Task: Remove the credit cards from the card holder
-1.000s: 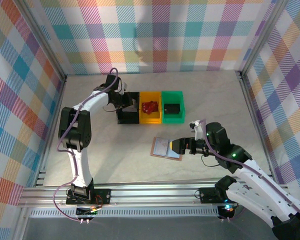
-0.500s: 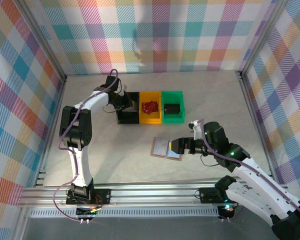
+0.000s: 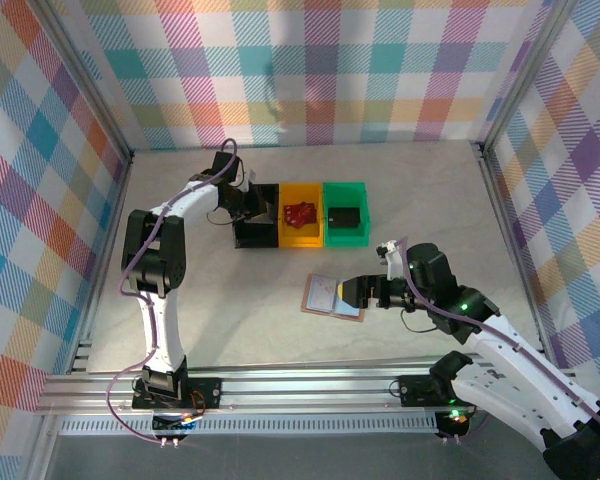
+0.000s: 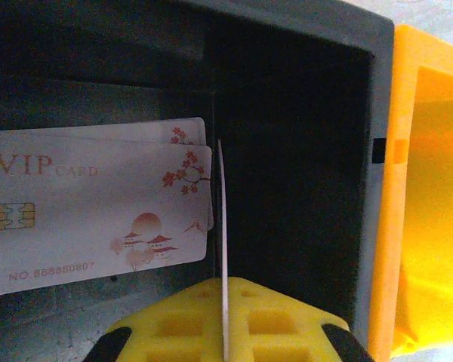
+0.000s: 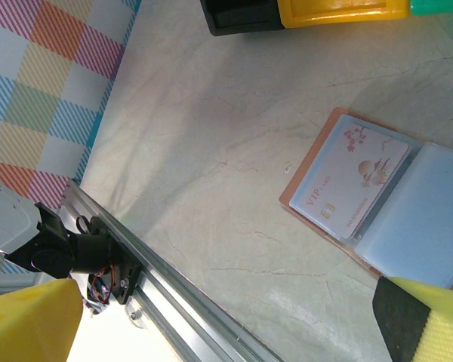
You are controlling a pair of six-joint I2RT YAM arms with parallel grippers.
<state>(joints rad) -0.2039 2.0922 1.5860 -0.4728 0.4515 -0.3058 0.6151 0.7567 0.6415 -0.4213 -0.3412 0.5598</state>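
The card holder lies spread open on the table, tan outside with pale blue panels. One credit card sits in its left panel. My right gripper hovers at the holder's right edge, open, with its fingers wide apart and nothing between them. My left gripper reaches down into the black bin. It is shut on a credit card seen edge-on and upright. Two more credit cards lie flat on the bin floor to its left.
A yellow bin with a red object and a green bin with a dark object stand in a row right of the black bin. The aluminium rail runs along the near table edge. Checked walls enclose the table.
The left arm's elbow has shifted very slightly. Both grippers and the card holder stay where they were.
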